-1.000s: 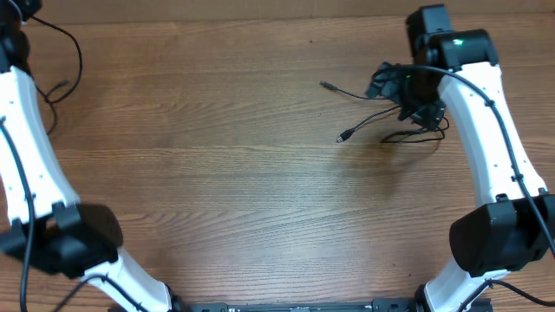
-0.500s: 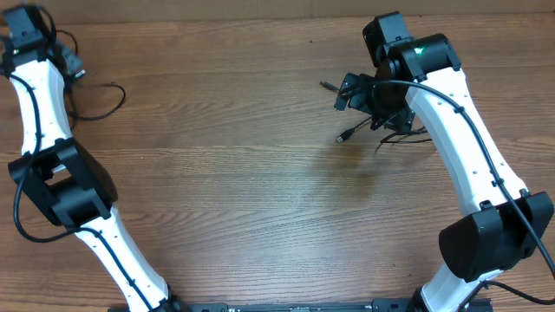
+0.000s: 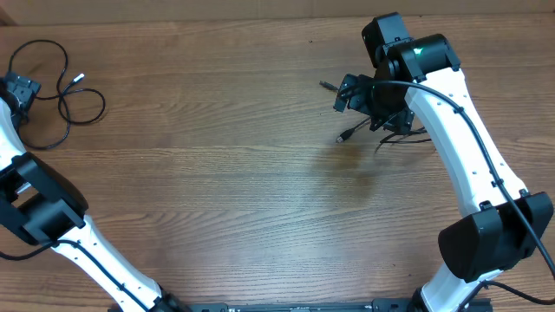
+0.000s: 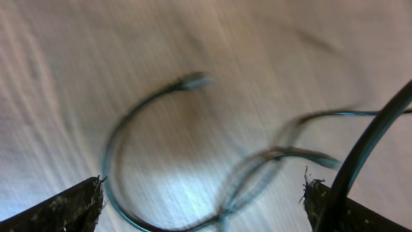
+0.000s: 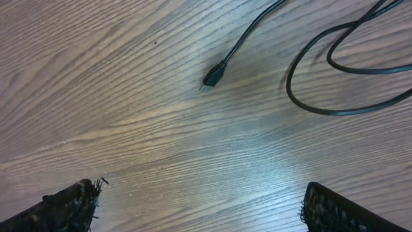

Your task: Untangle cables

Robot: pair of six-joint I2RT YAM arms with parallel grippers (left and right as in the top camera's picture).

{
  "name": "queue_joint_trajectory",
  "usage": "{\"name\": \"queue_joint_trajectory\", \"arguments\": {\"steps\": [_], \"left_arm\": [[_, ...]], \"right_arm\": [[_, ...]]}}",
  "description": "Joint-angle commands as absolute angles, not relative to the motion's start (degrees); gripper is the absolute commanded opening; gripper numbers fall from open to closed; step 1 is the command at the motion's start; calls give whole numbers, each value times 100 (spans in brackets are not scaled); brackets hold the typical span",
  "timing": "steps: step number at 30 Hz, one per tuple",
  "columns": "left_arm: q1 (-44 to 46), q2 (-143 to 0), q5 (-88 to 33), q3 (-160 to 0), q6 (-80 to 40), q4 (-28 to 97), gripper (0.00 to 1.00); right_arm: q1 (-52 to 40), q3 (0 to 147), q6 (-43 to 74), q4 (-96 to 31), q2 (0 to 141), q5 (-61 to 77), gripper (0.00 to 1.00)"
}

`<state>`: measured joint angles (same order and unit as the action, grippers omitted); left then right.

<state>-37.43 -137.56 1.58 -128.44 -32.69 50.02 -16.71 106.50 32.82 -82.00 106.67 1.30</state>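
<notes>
One thin black cable point(image 3: 103, 106) lies in loose loops at the table's far left, its small plug point(image 3: 79, 78) pointing right. My left gripper point(image 3: 21, 92) stands open just left of it. In the blurred left wrist view the same cable point(image 4: 112, 154) curves between and beyond the open fingers point(image 4: 67, 207), not gripped. A tangle of other cables point(image 3: 401, 132) lies at the upper right, partly hidden under my right arm, with two plugs point(image 3: 343, 137) sticking out to the left. My right gripper point(image 3: 350, 93) hovers open over bare wood; a plug point(image 5: 214, 76) and a loop point(image 5: 322, 106) lie ahead of its fingers point(image 5: 67, 207).
The thick black wire of the left arm point(image 4: 367, 148) crosses the right side of the left wrist view. The white right arm point(image 3: 460, 147) reaches over the table's right side. The table's far edge point(image 3: 217, 19) runs just behind both cable groups.
My left gripper has opened and let go of its cable, which now lies in loops at the far left. The right arm shifted left a second ago and has held still since.
</notes>
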Motion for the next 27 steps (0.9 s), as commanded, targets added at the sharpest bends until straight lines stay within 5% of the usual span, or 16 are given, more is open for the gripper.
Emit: {"name": "queue_joint_trajectory", "arguments": {"steps": [1, 14, 27], "left_arm": [[-3586, -13644, -569, -13767, -3341, 5072, 100], [-2926, -13517, -4928, -16066, -2659, 5500, 99], [43, -13522, -1890, -16051, -2115, 7959, 100]], "right_arm": [[-1719, 10720, 3312, -8261, 10630, 180, 100], [-1584, 10722, 3315, -8184, 10628, 165, 100], [-438, 10726, 3826, -8501, 10593, 270, 100]]}}
